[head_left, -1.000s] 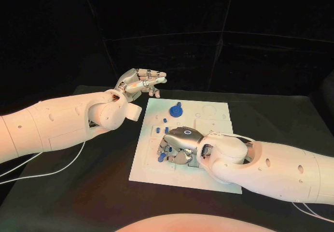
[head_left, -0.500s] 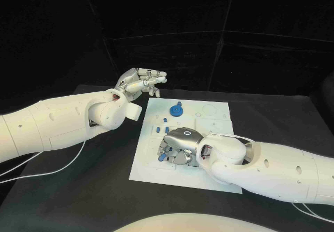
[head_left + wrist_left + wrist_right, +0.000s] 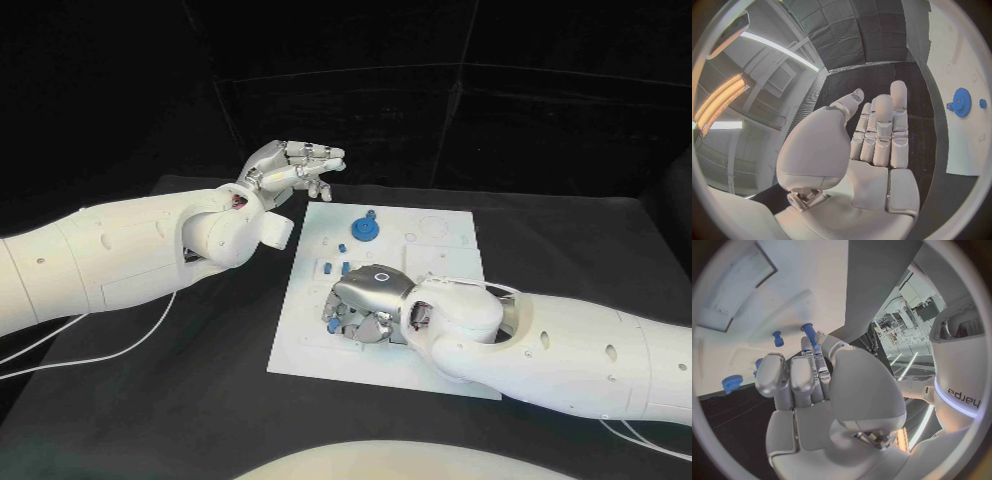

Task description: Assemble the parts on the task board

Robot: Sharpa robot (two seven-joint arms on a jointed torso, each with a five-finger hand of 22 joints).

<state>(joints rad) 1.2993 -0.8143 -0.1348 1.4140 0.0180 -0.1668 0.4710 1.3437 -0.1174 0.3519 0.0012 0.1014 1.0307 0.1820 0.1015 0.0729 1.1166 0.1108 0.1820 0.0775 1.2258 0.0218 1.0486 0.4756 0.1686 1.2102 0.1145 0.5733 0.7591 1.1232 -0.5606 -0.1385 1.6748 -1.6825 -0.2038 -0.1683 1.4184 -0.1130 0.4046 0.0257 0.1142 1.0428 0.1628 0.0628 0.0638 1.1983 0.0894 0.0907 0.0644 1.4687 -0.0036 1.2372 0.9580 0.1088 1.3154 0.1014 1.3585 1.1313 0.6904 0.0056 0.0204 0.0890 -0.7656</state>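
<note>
The white task board (image 3: 433, 240) lies in the middle of the table. A blue gear (image 3: 368, 228) stands near its far edge, with small blue parts (image 3: 342, 247) below it. My right hand (image 3: 371, 300) bends down over the board's near left part. In the right wrist view its thumb and a finger (image 3: 811, 352) pinch a blue peg (image 3: 808, 331), beside another peg (image 3: 777, 338) standing in the board. My left hand (image 3: 293, 168) hovers past the board's far left corner, fingers straight, holding nothing. The left wrist view shows that hand (image 3: 873, 135) and the gear (image 3: 961, 102).
The black table (image 3: 173, 400) surrounds the board. A white cable (image 3: 87, 350) trails under my left arm. The same blue gear sits at the board's edge in the right wrist view.
My right hand has shifted very slightly over the board's near left part. The left hand has stayed where it was.
</note>
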